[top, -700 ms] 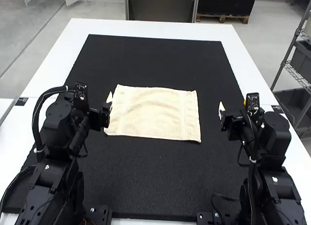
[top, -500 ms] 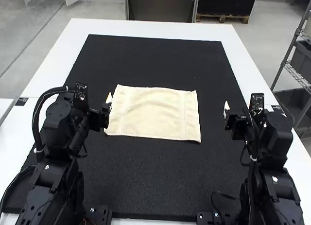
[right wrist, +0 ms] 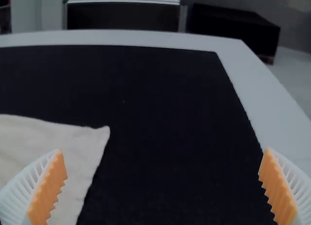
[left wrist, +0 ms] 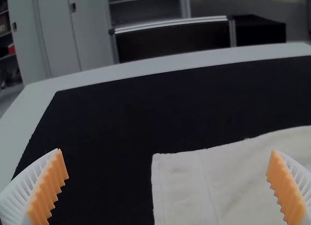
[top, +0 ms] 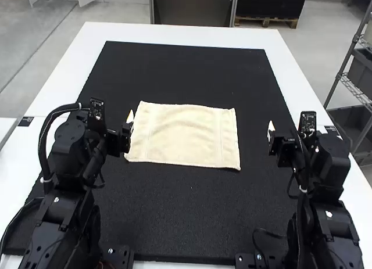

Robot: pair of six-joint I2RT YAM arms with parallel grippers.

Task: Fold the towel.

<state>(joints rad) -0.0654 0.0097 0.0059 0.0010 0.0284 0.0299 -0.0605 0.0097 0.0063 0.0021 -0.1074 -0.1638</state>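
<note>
Your towel (top: 183, 135) lay flat on the black mat (top: 192, 217), its long way going side to side, with your left gripper (left wrist: 166, 152) near one short end and your right gripper (right wrist: 163, 151) farther from the other, both wide open and holding nothing.

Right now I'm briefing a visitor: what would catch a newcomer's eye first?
The cream towel, lying flat near the middle of the black mat. Next, the left fingers, open near the towel's left side, and the right fingers, open off to its right.
</note>
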